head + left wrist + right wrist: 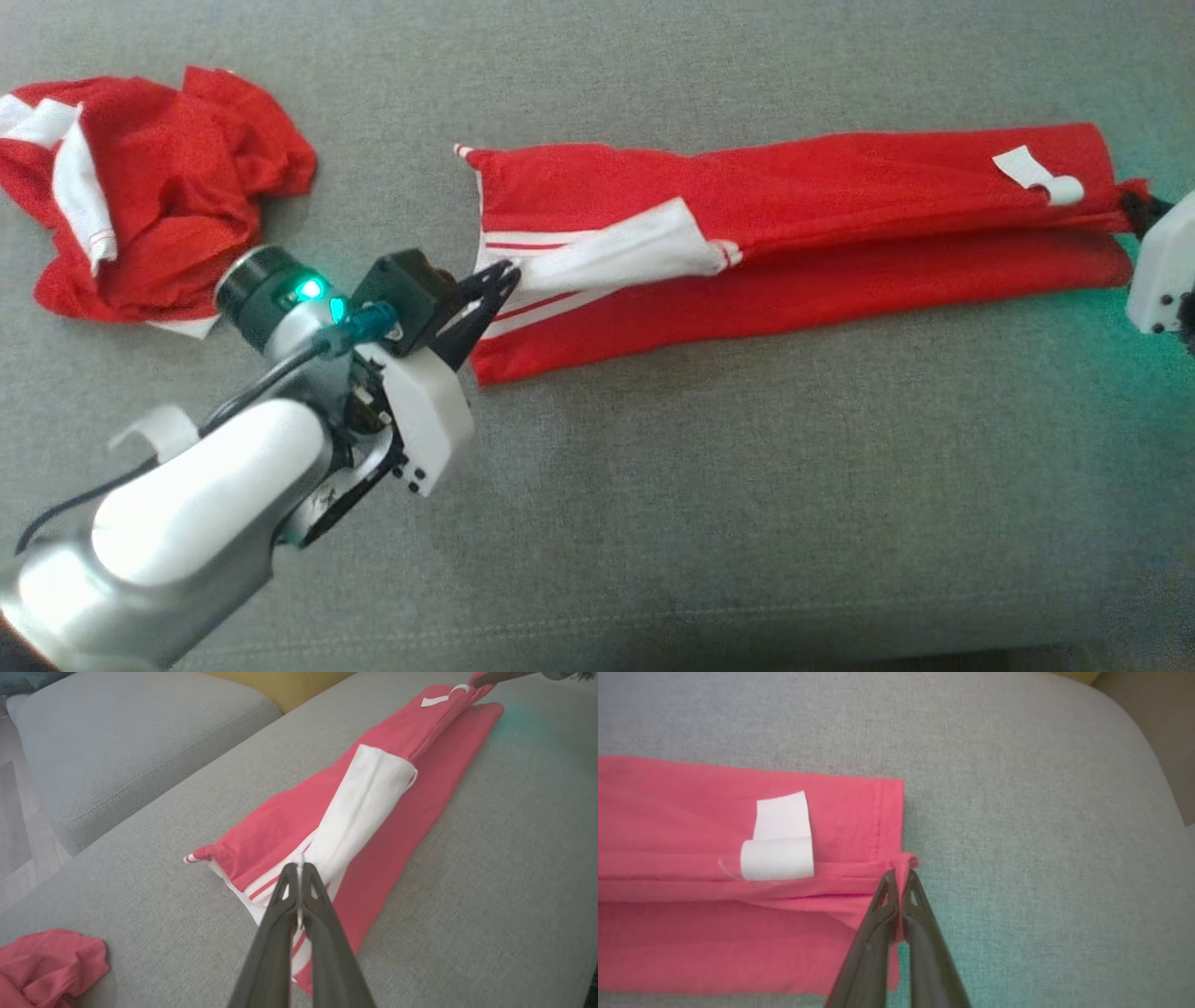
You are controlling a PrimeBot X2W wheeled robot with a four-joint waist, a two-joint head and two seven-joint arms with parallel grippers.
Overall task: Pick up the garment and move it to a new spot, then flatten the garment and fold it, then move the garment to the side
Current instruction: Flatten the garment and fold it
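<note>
The garment (pixel 822 215) is a red top with white trim, lying as a long folded strip across the grey sofa cushion (pixel 709 485). My left gripper (pixel 509 273) is shut on the white sleeve end at the strip's left; the left wrist view has the white cloth (pixel 364 807) pinched between the dark fingers (pixel 322 933). At the strip's right end my right gripper (pixel 900 873) is shut on a red corner (pixel 906 861) of the hem. A white label (pixel 780 837) lies curled on the red cloth near that hem.
A second red and white garment (pixel 140 196) lies crumpled at the cushion's far left. In the left wrist view another grey cushion (pixel 126 737) stands beyond a gap, with something yellow (pixel 289 686) behind it. The cushion's near half is bare grey fabric.
</note>
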